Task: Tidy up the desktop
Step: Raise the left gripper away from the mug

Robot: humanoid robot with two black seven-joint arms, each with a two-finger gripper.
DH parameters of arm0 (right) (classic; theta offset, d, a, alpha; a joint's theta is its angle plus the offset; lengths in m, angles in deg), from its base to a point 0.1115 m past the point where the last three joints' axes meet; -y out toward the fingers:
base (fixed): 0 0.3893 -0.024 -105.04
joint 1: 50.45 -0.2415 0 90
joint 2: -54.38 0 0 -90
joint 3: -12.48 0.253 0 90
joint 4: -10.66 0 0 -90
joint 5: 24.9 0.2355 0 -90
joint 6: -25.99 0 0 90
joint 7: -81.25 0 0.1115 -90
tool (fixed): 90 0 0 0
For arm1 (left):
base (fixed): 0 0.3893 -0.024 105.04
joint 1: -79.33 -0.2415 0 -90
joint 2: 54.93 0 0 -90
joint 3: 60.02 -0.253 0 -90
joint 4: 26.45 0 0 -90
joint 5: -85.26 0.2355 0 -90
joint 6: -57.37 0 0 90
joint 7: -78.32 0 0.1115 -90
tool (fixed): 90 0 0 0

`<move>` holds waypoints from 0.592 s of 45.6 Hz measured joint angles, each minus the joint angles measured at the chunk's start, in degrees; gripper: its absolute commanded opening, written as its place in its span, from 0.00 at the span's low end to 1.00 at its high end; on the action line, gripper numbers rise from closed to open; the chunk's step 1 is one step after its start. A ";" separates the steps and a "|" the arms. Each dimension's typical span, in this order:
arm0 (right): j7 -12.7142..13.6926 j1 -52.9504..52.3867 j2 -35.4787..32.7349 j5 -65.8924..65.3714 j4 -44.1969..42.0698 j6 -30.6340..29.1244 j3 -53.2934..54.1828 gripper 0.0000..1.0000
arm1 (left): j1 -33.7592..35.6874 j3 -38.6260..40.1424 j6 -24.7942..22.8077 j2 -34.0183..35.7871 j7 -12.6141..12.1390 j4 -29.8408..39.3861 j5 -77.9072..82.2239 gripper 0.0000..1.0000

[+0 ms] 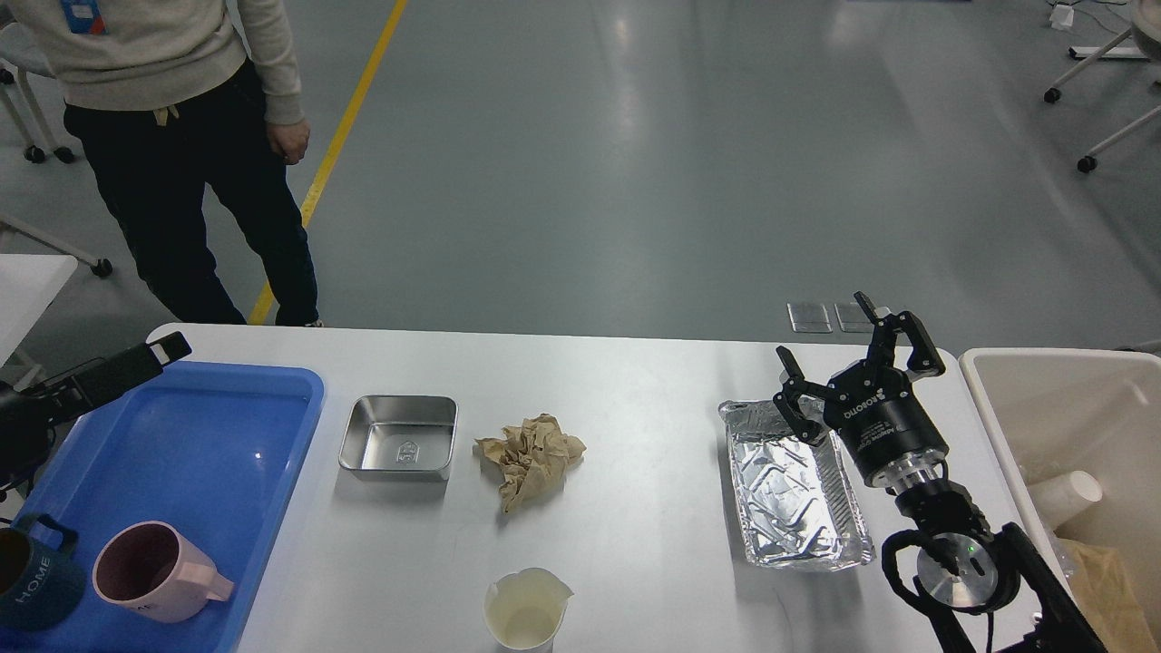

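Two arms are in view over the white tabletop (635, 544), which fills the lower half of the frame. The right arm rises from 5 o'clock, its wrist tilted up and toward 11 o'clock. The right gripper (848, 349) stands with its fingers spread wide, empty, poised above the far right corner of the foil tray (791, 485); contact with the tray cannot be confirmed. The left arm enters at 9 o'clock and is held high, reaching toward 2 o'clock over the far left corner of the blue tray (218, 426). The left gripper (168, 345) is seen dark and end-on; its opening cannot be told.

On the tabletop, the steel pan (399, 436) sits just right of the blue tray. The crumpled brown paper (531, 456) lies beside the pan, at centre. The paper cup (526, 609) stands at 6 o'clock, near the front edge. Inside the blue tray, at 8 o'clock, the pink mug (154, 571) and the dark mug (32, 580) stand side by side. The beige bin (1007, 390) sits at 3 o'clock, beyond the tabletop's right end. A person (172, 136) stands at 11 o'clock, behind the tabletop.
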 measured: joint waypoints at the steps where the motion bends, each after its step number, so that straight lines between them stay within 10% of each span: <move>1: 0.00 0.01 0.00 0.01 0.02 0.00 0.01 1.00 | 0.00 0.00 -0.16 0.08 -0.27 0.01 -0.03 0.96; 27: 0.00 -0.01 0.41 -0.06 0.09 0.10 -0.32 1.00 | -0.04 4.59 -2.24 -0.02 -3.26 1.02 -0.05 0.96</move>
